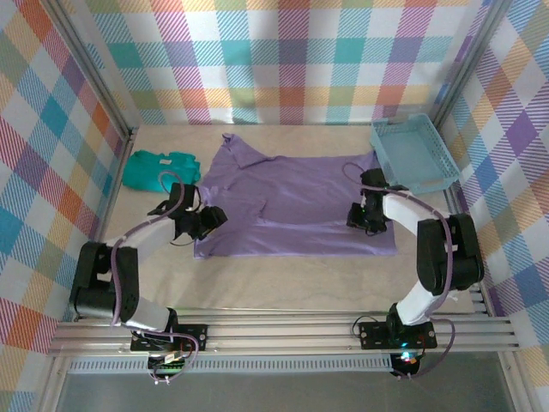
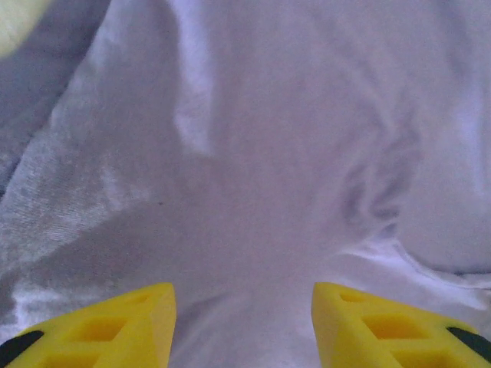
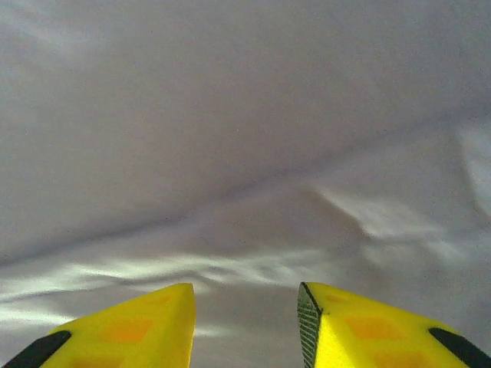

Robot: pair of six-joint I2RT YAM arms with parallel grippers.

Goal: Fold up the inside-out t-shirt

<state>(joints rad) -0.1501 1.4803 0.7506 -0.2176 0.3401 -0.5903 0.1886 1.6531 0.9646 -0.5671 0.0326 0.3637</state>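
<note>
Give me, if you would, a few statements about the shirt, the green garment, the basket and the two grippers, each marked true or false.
1. The purple shirt lies spread out on the table. True.
2. The green garment lies inside the blue basket. False: it lies on the table at the far left, and the basket stands at the far right.
3. The left gripper and the right gripper both have their jaws apart above purple cloth. True.
4. The right gripper is holding the basket. False: it is at the shirt's right side, apart from the basket.
</note>
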